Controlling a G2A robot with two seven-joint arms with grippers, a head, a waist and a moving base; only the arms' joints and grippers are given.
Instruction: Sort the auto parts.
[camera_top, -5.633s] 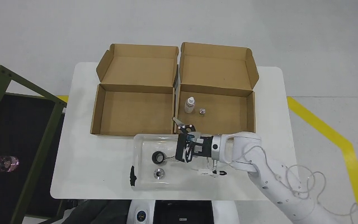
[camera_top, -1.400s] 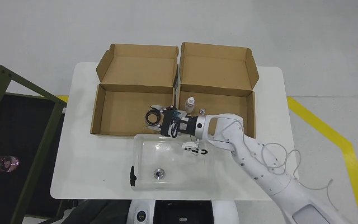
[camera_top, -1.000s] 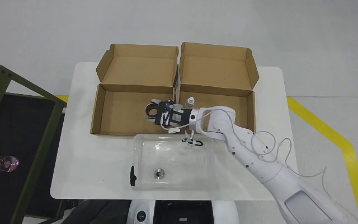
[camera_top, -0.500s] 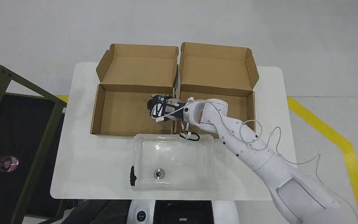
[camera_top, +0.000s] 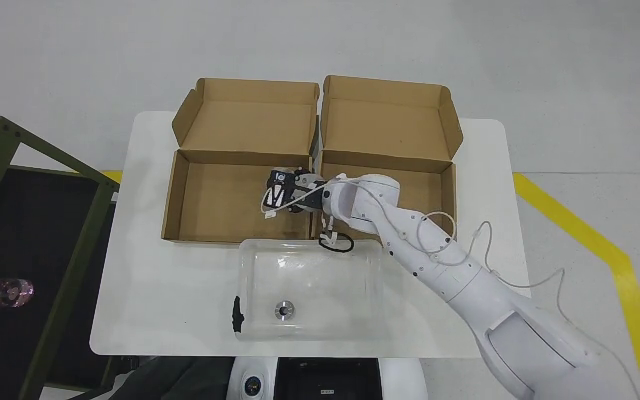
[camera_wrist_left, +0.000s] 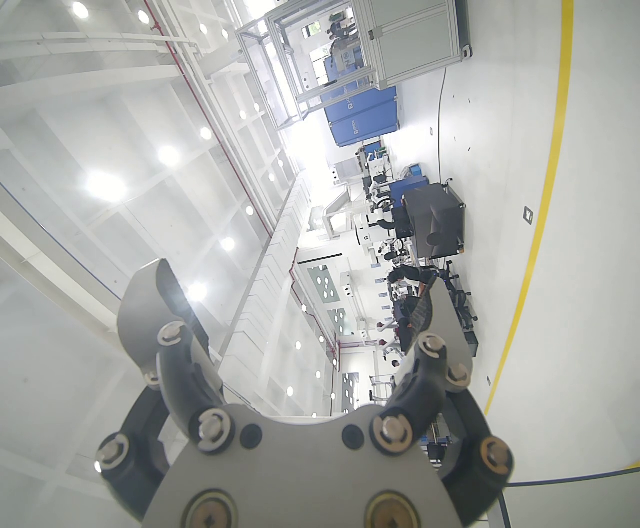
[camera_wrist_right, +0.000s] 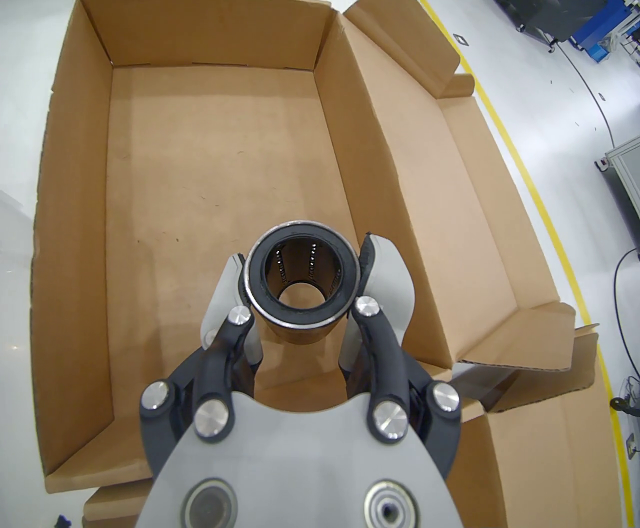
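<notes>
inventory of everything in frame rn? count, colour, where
table: 1, white, under everything.
left box: 1, brown cardboard, far side of the table, lid open.
right box: 1, brown cardboard, beside the left box, lid open.
clear tray: 1, transparent, near side, in front of the boxes.
round metal part: 1, silver, in the tray.
black part: 1, small, at the tray's left edge.
bearing: 1, black face with metal rim, held over the left box.
right gripper: 1, shut on the bearing.
left gripper: 1, open, holding nothing, off the table.
</notes>
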